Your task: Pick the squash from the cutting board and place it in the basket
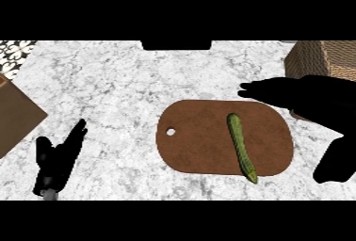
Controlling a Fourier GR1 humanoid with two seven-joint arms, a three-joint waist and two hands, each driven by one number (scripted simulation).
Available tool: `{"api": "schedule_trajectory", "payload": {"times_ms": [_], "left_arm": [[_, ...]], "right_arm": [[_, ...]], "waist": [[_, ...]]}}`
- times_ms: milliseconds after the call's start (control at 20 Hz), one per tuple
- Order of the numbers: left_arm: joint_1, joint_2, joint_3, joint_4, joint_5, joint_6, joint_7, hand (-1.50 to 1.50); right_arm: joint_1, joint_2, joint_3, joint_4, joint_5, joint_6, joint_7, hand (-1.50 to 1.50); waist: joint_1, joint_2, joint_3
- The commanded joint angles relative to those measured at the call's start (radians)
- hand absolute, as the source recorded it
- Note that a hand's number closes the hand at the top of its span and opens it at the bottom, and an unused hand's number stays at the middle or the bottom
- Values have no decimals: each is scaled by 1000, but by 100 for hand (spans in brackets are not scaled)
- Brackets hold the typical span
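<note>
A long, thin green squash (242,147) lies on the brown cutting board (201,141), along its right half, one end overhanging the board's near edge. My right hand (292,92) hovers over the board's far right corner, fingers straight and pointing left, holding nothing; its fingertips are a little beyond the squash's far end. The woven basket (327,59) stands at the far right, partly hidden behind that hand. My left hand (59,157) rests at the lower left, fingers straight and pointing up, away from the board.
A brown wooden object (17,117) juts in from the left edge. A dark object (176,44) sits at the counter's far edge. A patterned item (15,49) shows at the top left corner. Marble counter (111,89) lies between the board and my left hand.
</note>
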Motion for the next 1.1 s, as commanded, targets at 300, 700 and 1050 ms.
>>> {"api": "schedule_trajectory", "payload": {"times_ms": [300, 700, 1050], "left_arm": [[70, -22, -24, 48, -13, -20, 55, 0], [69, -39, 6, 111, -20, -43, -7, 0], [52, -42, 0, 45, -29, -33, 70, 0]], "right_arm": [[116, 85, 84, 50, 239, -74, -108, -150], [157, 136, 135, 94, 379, -151, -200, -150], [158, 173, 136, 229, 469, -213, -307, -150]], "waist": [[5, 11, -12], [-1, 11, -13], [8, 12, -12]]}}
